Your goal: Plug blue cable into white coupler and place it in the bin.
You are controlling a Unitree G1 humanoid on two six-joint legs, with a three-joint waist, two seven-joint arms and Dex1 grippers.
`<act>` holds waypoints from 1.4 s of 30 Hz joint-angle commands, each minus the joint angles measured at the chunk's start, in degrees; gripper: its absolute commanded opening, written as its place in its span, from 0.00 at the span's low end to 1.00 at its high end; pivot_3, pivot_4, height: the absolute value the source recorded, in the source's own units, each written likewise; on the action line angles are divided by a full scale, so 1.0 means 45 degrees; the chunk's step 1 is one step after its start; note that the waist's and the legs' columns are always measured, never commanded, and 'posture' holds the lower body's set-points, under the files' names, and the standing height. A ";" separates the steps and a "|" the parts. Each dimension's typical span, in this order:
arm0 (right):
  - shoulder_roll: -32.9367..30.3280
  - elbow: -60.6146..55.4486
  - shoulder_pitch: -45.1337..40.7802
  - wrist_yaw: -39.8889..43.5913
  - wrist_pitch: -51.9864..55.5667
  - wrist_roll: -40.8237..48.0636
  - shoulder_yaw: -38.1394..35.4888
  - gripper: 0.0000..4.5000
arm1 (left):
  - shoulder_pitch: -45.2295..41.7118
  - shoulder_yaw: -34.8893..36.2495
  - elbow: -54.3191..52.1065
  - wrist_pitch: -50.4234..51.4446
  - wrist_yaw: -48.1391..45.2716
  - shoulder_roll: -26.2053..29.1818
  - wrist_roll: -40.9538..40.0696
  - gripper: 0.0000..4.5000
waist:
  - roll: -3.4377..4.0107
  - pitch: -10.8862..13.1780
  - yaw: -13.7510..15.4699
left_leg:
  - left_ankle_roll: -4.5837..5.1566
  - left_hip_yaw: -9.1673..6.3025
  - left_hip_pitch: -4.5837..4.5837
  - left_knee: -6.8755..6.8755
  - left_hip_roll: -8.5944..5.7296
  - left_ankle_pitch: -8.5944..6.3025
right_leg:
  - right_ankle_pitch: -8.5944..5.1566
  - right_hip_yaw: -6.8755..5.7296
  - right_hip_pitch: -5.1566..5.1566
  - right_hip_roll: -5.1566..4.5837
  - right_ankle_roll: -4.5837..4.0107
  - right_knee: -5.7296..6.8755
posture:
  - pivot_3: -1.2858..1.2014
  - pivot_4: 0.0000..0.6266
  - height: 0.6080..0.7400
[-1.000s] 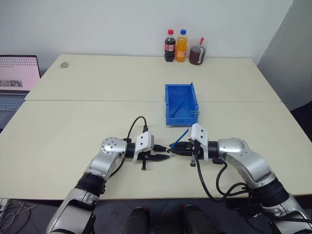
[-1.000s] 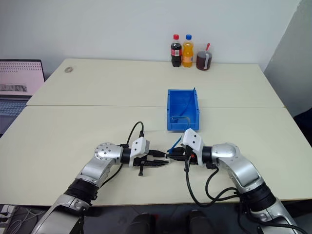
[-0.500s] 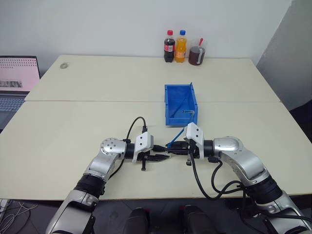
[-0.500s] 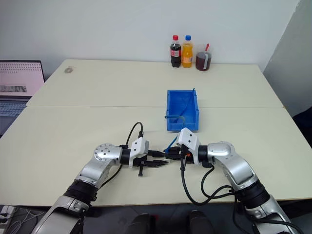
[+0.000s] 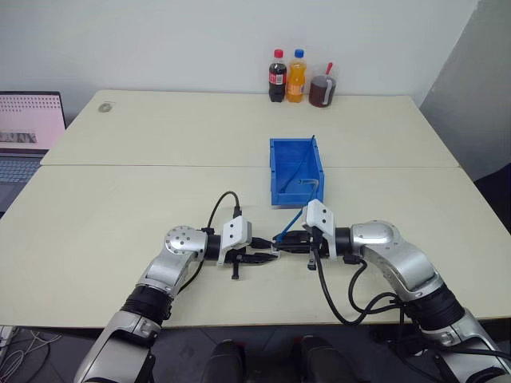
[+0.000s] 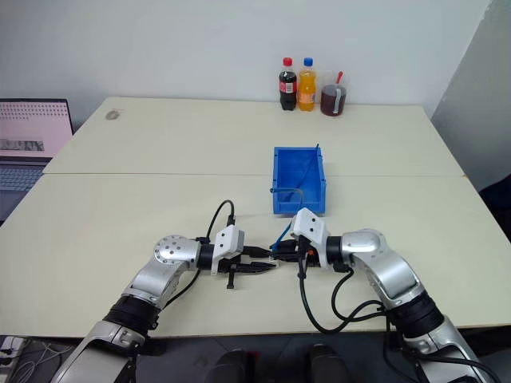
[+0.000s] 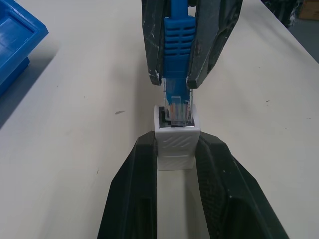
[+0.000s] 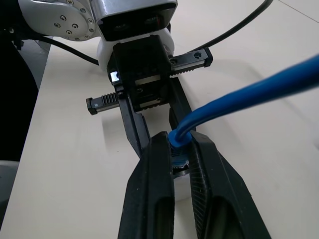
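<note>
Pincers [image 5: 274, 254] meet mid-table [image 5: 120, 215], clear w/ room around.

A pale cream worktop [image 5: 160, 191], made of two tables pushed together along a seam, stands against a plain white wall [image 5: 160, 40]. At its far edge stand a cola bottle [image 5: 277, 76], an orange soda bottle [image 5: 297, 76] and a dark drink cup [image 5: 322, 89]. A laptop [image 5: 28, 132] sits open off the left side.

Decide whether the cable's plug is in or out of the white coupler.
Partly in: the blue cable's clear plug tip sits inside the white coupler's opening, most still showing.
</note>
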 commanded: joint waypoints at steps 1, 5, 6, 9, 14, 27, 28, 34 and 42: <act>-0.0228 0.0117 -0.0033 0.0201 0.0275 -0.0183 0.0029 0.03 | 0.0284 -0.0386 0.0242 0.0194 -0.0067 0.0128 0.0587 0.17 | 0.0000 0.0000 0.0001 | 0.0000 -0.0001 0.0000 0.0000 0.0000 0.0000 | 0.0000 0.0000 0.0000 0.0000 0.0000 0.0000 | 0.52 0.24 1.00; -0.0165 0.0243 -0.0147 0.0172 0.0273 -0.0235 0.0037 0.03 | 0.0296 -0.0382 0.0279 0.0171 -0.0065 0.0147 0.0602 0.17 | 0.0000 0.0000 0.0003 | 0.0000 -0.0001 0.0000 0.0000 0.0000 0.0000 | 0.0000 -0.0001 0.0000 0.0000 0.0000 0.0000 | 0.52 0.24 1.00; -0.0118 0.0272 -0.0151 0.0131 0.0256 -0.0274 0.0079 0.03 | 0.0294 -0.0382 0.0278 0.0175 -0.0058 0.0144 0.0603 0.17 | 0.0000 0.0000 0.0004 | 0.0000 -0.0001 -0.0001 0.0000 0.0000 0.0000 | 0.0000 -0.0001 0.0000 0.0000 0.0000 0.0000 | 0.52 0.24 1.00; 0.0026 0.0397 -0.0140 -0.0027 0.0158 -0.0453 0.0243 0.03 | 0.0274 -0.0382 0.0282 0.0179 -0.0040 0.0126 0.0609 0.17 | 0.0001 0.0000 0.0003 | 0.0000 0.0001 0.0000 0.0000 0.0000 0.0000 | 0.0000 0.0000 -0.0001 0.0000 0.0000 -0.0001 | 0.52 0.24 1.00; 0.0370 0.0755 -0.0022 -0.0176 -0.0092 -0.0761 0.0514 0.03 | 0.0234 -0.0372 0.0311 0.0155 -0.0017 0.0127 0.0632 0.17 | 0.0005 -0.0009 -0.0009 | 0.0000 -0.0001 0.0007 0.0000 0.0005 0.0000 | 0.0001 0.0000 0.0001 0.0005 -0.0001 0.0003 | 0.52 0.24 1.00; 0.0599 0.1341 0.0055 0.0078 -0.1297 -0.1148 0.0676 0.03 | 0.0291 -0.0306 0.0226 0.0241 0.0021 0.0172 0.0660 0.17 | 0.0021 -0.0047 -0.0162 | 0.0003 0.0001 0.0224 -0.0062 0.0015 -0.0004 | -0.0029 0.0002 0.0200 0.0012 -0.0051 -0.0015 | 0.52 0.24 1.00; 0.0609 0.1365 0.0093 0.0126 -0.1473 -0.1146 0.0660 0.03 | 0.0298 -0.0296 0.0222 0.0243 0.0022 0.0170 0.0666 0.17 | 0.0021 -0.0047 -0.0168 | 0.0003 0.0000 0.0226 -0.0062 0.0017 -0.0004 | -0.0029 0.0002 0.0200 0.0012 -0.0051 -0.0013 | 0.52 0.24 1.00; 0.0614 0.1720 0.0274 0.0385 -0.2710 -0.1278 0.0527 0.03 | 0.0384 -0.0257 0.0161 0.0210 -0.0003 0.0201 0.0685 0.17 | 0.0021 -0.0047 -0.0190 | 0.0003 0.0004 0.0224 -0.0062 0.0016 -0.0004 | -0.0029 0.0005 0.0200 0.0011 -0.0050 -0.0015 | 0.52 0.24 1.00; 0.0697 0.1899 0.0397 0.0533 -0.3302 -0.1388 0.0551 0.03 | 0.0400 -0.0253 0.0147 0.0174 -0.0070 0.0209 0.0692 0.17 | 0.0021 -0.0047 -0.0196 | 0.0002 0.0005 0.0221 -0.0064 0.0015 -0.0004 | -0.0029 0.0008 0.0199 0.0011 -0.0051 -0.0018 | 0.52 0.24 1.00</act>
